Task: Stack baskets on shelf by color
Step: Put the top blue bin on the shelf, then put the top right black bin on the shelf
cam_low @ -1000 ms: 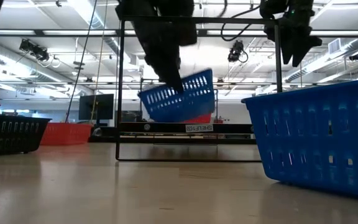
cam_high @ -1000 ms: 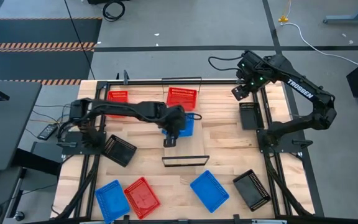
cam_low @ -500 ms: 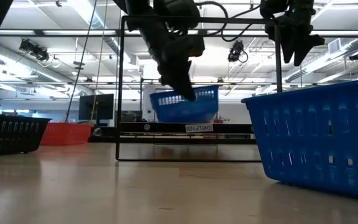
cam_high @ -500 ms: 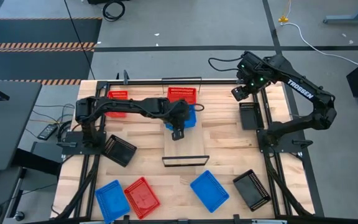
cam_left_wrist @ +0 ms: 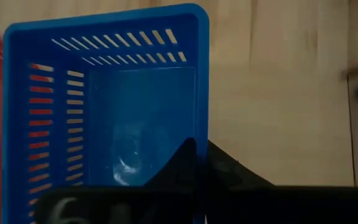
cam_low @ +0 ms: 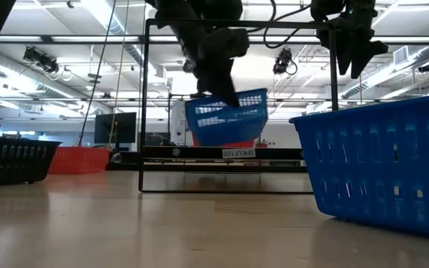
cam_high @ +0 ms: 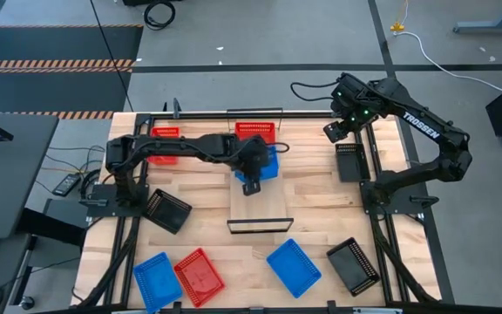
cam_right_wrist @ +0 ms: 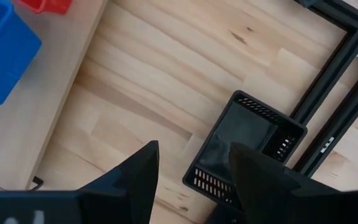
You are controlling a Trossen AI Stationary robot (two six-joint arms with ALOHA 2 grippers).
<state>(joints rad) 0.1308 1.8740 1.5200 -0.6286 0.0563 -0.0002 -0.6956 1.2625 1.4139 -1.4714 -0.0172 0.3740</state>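
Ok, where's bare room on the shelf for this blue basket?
The shelf is bare from the left pincer, shut on the blue basket, to its near edge. The far end is crowded by the red basket.

basket (cam_high: 265, 164) above shelf (cam_high: 261, 202), another basket (cam_high: 255, 133) behind

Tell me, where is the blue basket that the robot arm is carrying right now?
The blue basket hangs in the left gripper above the far end of the shelf, right beside the red basket there.
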